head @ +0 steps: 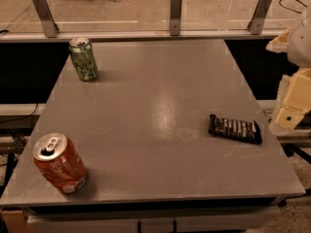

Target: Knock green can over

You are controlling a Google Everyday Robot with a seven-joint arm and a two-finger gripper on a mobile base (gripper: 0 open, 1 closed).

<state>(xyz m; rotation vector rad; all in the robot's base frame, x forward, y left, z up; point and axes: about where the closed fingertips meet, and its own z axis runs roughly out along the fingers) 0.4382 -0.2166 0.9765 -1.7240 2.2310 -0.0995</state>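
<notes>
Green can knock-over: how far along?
Nothing done: the green can stands upright at the table's far-left corner. In hand: the gripper is off the table's right edge, well apart from it. Left: reaching across and tipping the can.

Green can (83, 59) pale-patterned; orange-red can (59, 164); grey table (160, 106); black wrapper (234, 129); cream gripper (292, 106) right edge.

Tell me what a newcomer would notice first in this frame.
Two upright cans stand on the grey tabletop: a slim green drink can at the far left corner and a wider orange-red soda can at the near left corner. A dark flat snack packet lies toward the right, and the robot's cream tool hangs beyond the right edge.
</notes>
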